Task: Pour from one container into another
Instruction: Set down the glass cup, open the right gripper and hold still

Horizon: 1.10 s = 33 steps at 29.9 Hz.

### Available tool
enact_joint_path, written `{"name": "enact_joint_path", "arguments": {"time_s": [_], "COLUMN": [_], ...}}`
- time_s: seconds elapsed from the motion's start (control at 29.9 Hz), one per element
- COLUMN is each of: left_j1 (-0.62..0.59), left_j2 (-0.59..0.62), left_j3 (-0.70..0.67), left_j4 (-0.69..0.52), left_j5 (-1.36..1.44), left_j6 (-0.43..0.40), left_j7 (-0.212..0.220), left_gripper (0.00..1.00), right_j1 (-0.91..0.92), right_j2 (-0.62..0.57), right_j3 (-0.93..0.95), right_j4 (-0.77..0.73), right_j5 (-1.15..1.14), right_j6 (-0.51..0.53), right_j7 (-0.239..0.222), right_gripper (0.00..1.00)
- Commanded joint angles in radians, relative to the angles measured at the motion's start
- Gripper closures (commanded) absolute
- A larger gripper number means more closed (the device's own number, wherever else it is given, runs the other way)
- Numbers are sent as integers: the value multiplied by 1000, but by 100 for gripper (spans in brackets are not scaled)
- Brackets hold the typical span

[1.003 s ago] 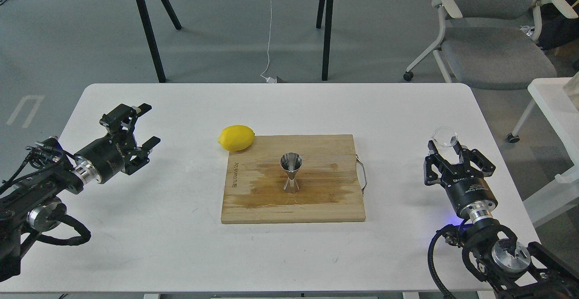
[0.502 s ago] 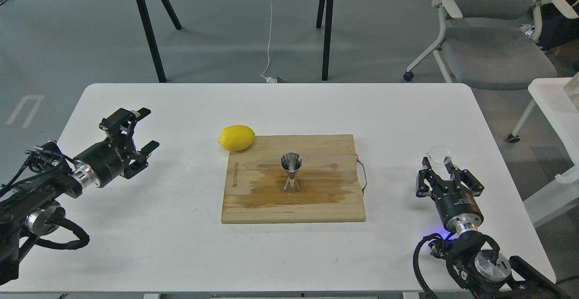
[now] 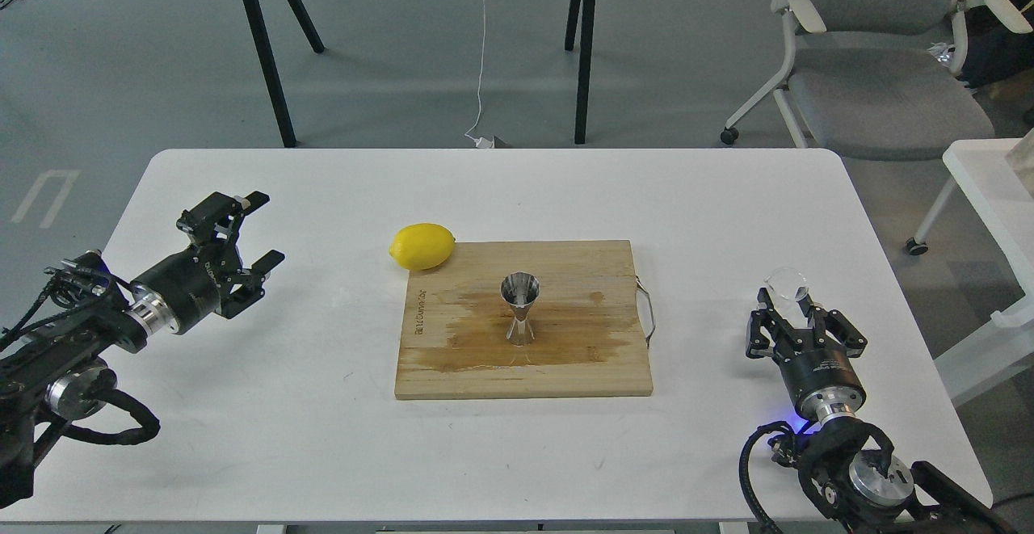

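Observation:
The small clear glass cup is at the table's right side, gripped between the fingers of my right gripper, which is shut on it. The steel jigger stands upright in the middle of the wooden cutting board, far to the left of the cup. My left gripper hovers open over the table's left side, with nothing between its fingers.
A yellow lemon lies against the board's far left corner. The board shows a wet stain and has a metal handle on its right edge. A grey office chair and a white side table stand beyond the table's right side.
My right gripper has come down and back toward me with the glass cup in it. My left gripper has pulled back slightly.

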<state>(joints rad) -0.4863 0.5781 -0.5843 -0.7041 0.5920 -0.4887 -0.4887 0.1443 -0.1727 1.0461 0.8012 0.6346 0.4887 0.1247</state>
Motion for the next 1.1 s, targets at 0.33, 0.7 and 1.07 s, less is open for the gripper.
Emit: {"name": "enact_joint_path", "arguments": {"time_s": [0.33, 0.7, 1.07], "left_j1": [0, -2, 0], "left_j2": [2, 3, 3], "left_j3": [1, 0, 1], "left_j4": [0, 0, 0], "left_j5": [0, 0, 0], "left_j6": [0, 0, 0], "left_j7": [0, 0, 0], "left_gripper": [0, 0, 0], "right_j1": [0, -3, -12], "right_j2": [-1, -1, 1], "right_j3": [-3, -11, -15], "right_j4": [-4, 1, 23], "right_j5": [-1, -9, -12], "right_j6": [0, 0, 0], "right_j7": [0, 0, 0], "right_gripper": [46, 40, 7]}}
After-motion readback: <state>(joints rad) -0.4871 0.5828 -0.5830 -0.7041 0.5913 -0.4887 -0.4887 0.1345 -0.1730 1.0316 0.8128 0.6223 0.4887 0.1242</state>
